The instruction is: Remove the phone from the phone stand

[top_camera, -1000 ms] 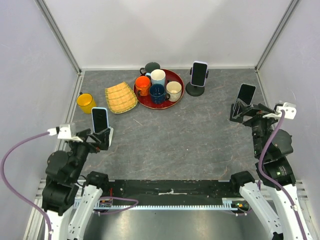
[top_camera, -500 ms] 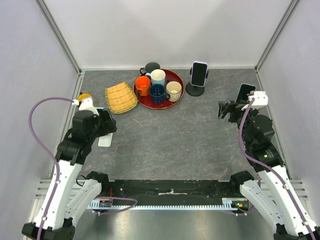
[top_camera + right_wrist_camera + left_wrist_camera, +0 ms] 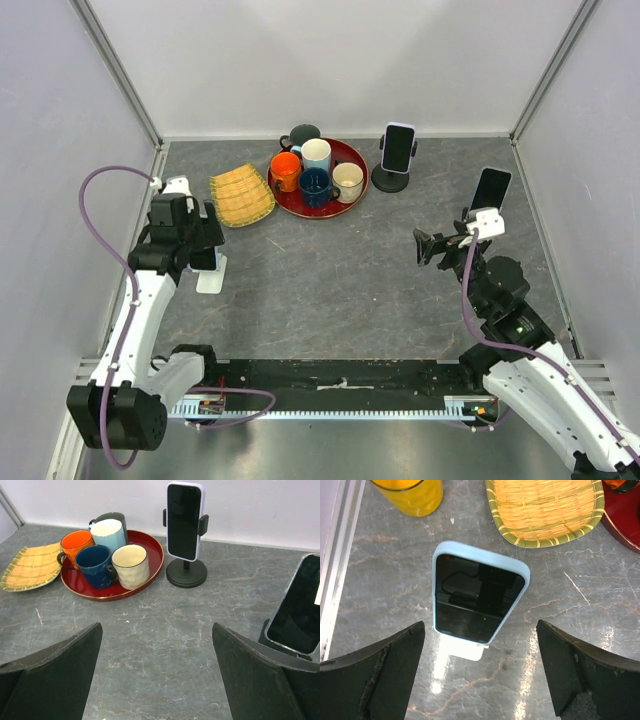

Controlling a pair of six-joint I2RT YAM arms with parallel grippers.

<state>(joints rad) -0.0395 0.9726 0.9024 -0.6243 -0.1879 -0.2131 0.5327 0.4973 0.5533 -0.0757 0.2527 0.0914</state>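
Phone (image 3: 479,592) in a pale blue case leans on its white stand (image 3: 470,652) beside the woven tray (image 3: 545,510), likely rigid, light and slick, best pinched across its long edges by the left end effector (image 3: 480,630) hovering above, jaws apart.

White-shelled left arm (image 3: 135,310) and right arm (image 3: 545,378) with black joints are noted; a purple cable (image 3: 83,200) is looped along each; black wedge-shaped fingers (image 3: 375,680) are seen.
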